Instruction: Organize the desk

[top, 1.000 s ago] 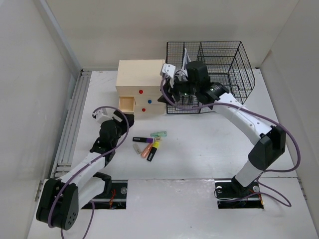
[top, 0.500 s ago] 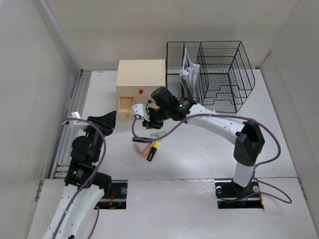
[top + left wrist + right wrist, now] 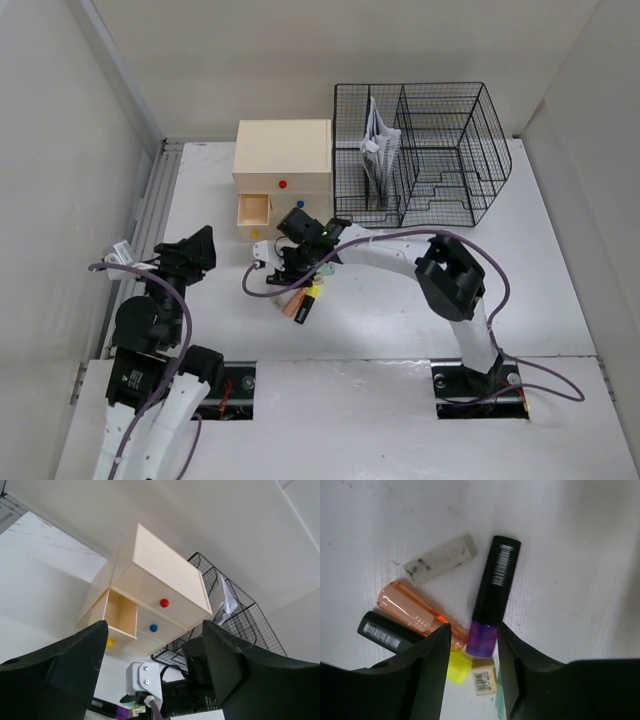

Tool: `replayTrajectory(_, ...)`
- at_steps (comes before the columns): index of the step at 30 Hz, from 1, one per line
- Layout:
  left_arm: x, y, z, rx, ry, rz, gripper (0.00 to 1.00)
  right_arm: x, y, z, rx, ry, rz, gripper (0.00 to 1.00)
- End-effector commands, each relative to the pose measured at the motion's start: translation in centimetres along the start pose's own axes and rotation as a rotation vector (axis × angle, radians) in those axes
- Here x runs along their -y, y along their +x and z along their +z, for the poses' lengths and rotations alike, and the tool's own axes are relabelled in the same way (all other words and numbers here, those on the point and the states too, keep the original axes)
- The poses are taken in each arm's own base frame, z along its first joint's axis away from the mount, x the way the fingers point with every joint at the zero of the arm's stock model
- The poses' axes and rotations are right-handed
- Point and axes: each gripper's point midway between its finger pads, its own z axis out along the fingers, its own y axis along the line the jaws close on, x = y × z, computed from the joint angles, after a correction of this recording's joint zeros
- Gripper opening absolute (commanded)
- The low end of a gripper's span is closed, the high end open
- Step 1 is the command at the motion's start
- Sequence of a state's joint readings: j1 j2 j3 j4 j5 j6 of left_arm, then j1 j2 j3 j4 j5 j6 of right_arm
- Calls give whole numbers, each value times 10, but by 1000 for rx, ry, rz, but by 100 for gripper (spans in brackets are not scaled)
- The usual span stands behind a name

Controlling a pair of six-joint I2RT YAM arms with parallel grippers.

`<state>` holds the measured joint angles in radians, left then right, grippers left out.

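Observation:
The white desk (image 3: 400,300) holds a small pile of highlighters (image 3: 298,298) near its middle. My right gripper (image 3: 288,272) is low over the pile. In the right wrist view it (image 3: 474,645) is open, and the purple end of a black and purple highlighter (image 3: 492,595) lies between its fingers. An orange highlighter (image 3: 415,612), a black and yellow highlighter (image 3: 385,630) and a white eraser (image 3: 437,560) lie beside it. My left gripper (image 3: 196,250) is open and empty, raised at the left. In its wrist view it (image 3: 155,650) faces the drawer box.
A beige wooden drawer box (image 3: 283,170) stands at the back, its lower left drawer (image 3: 120,615) pulled open. A black wire-mesh organizer (image 3: 430,150) with papers stands to its right. A ridged metal rail (image 3: 140,260) runs along the desk's left side.
My right arm swung from the mesh organizer leftward and down onto the highlighter pile. My left arm pulled back from the pile, up and to the left.

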<state>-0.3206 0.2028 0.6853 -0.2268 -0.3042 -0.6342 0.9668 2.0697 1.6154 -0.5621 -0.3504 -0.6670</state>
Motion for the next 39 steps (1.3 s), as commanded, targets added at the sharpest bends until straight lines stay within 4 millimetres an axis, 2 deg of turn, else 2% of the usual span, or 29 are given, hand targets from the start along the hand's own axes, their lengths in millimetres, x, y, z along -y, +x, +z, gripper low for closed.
replayTrajectory(1,-7,2,-2,3,-11,54,73,1,-23,2,37,16,-22,48)
replayTrajectory(7,-5,1,-4,3,3,60,75,1,-16,11,20,14,2,53)
replayTrajectory(13,-3,1,-6,4,16,57,75,16,-16,14,13,93,12,54)
replayTrajectory(22,-4,-1,-9,11,21,54,76,21,6,32,-59,114,49,57)
replayTrajectory(23,-4,-1,-9,11,21,54,76,23,2,31,-50,120,46,57)
replayTrajectory(26,-5,-2,-9,17,14,53,76,20,7,32,-71,108,62,58)
replayTrajectory(27,-5,-2,-9,17,14,53,76,20,9,35,-80,102,65,56)
replayTrajectory(30,-4,-4,-11,24,19,50,76,6,15,38,-97,29,69,23)
replayTrajectory(31,-5,-5,-11,29,12,50,76,5,13,39,-96,8,49,8)
replayTrajectory(32,-5,-5,-11,29,12,50,76,-3,13,39,-90,-35,44,2)
replayTrajectory(33,-5,-5,-11,29,12,50,76,-9,13,35,-97,-63,43,0)
replayTrajectory(36,-5,-5,-11,29,12,50,76,-17,-4,19,-47,-111,-1,0)
replayTrajectory(37,-5,-5,-11,29,12,50,76,-19,-14,12,-27,-114,-27,0)
replayTrajectory(39,-5,-5,-11,29,12,50,76,-14,-41,-14,40,-78,-65,0)
